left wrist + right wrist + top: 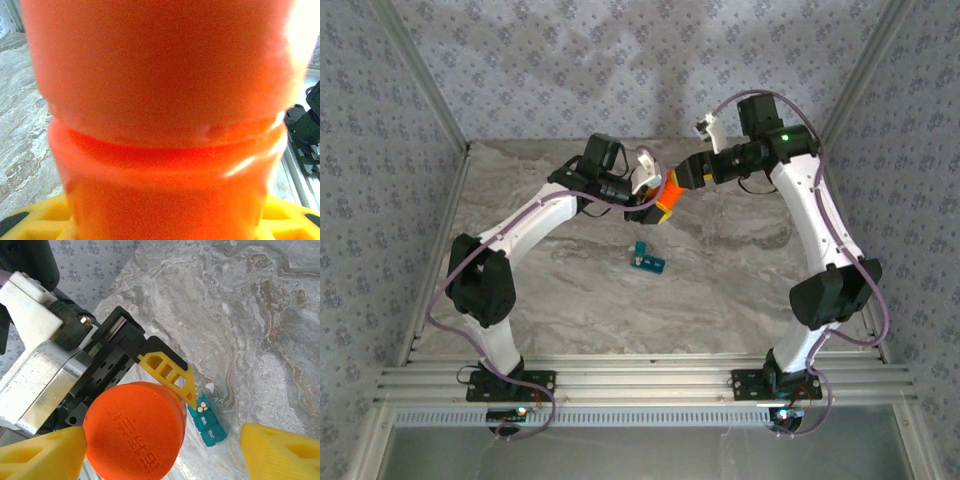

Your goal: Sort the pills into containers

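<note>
Pill box (647,261): small, teal, lying on the bench (750,290) about mid-way between the two arms and nearer than both pincers. It is clear of both pincers and nothing touches it. Overhead view shows one lid standing up at its left end. Right wrist view shows the box (207,422) with one end compartment open and a few pale pills (202,408) inside. The other lids are down, with lettering too small to read.

Orange bottle (670,192): held just beyond the box, between the two pincers. Right wrist view looks onto its round flat end (132,432), which carries raised lettering. The bottle overlaps one end of the box in that view.

Left pincer (662,206): clenched on the bottle. Left wrist view has the bottle body (160,100) between the yellow fingers (35,222) at the lower corners. From the right wrist, one yellow left finger (167,371) lies against the bottle's side.

Right pincer (162,442): released, fingers spread wide. One finger (40,455) is just beside the bottle's end and the other (280,450) is well apart from it. Contact at the first finger: cannot tell.

Surroundings: the bench is grey and marbled, with patterned walls on the left, right and far sides.
</note>
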`<state>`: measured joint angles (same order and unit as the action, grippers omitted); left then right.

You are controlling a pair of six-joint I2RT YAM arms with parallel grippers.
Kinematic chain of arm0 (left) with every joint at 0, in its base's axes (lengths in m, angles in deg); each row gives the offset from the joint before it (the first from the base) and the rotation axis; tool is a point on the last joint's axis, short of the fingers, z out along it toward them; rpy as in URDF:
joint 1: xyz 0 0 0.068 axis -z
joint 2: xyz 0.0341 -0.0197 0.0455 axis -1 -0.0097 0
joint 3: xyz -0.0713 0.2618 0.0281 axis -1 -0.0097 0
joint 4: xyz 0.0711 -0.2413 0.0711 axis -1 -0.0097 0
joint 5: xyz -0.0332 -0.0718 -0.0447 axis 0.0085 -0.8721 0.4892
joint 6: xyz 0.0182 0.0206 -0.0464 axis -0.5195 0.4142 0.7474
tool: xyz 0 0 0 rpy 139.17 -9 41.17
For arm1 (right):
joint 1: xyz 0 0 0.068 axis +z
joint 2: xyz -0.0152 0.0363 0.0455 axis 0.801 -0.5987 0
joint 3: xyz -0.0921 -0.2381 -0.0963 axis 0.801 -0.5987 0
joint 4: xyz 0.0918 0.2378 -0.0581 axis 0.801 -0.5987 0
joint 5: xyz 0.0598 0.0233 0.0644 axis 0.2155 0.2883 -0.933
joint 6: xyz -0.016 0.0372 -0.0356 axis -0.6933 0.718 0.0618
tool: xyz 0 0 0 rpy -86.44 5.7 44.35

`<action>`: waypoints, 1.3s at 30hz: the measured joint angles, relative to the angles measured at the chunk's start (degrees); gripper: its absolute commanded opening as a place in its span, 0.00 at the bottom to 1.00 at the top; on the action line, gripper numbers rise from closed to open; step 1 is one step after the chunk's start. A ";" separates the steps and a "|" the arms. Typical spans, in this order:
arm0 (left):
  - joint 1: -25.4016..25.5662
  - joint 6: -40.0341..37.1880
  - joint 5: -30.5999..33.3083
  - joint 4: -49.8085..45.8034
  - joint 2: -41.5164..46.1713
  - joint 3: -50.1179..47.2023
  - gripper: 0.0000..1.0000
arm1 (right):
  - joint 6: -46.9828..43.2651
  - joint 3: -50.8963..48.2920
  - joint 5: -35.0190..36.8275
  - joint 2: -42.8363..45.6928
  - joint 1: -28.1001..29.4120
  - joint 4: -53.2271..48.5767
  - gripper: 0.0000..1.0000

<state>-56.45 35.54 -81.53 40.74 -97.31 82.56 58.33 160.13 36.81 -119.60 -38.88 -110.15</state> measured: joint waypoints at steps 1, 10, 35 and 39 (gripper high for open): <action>0.00 0.00 -0.11 -0.09 0.00 0.09 0.00 | 0.17 -0.02 -0.20 0.15 -0.13 0.22 0.83; 0.00 0.00 -1.49 -1.62 -1.03 2.25 0.00 | 0.35 -0.20 -1.84 1.70 0.09 0.85 0.83; -0.15 0.04 -2.89 -2.95 -1.88 3.76 0.00 | 0.15 -0.39 -1.97 1.62 1.44 0.63 0.76; -0.15 0.04 -2.89 -2.97 -1.88 3.82 0.00 | 0.13 -0.72 -1.95 1.44 1.44 0.68 0.73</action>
<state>-56.60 35.58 -84.41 37.76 -99.19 86.39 58.46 159.41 34.86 -118.16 -37.43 -109.48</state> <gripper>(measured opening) 0.512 0.747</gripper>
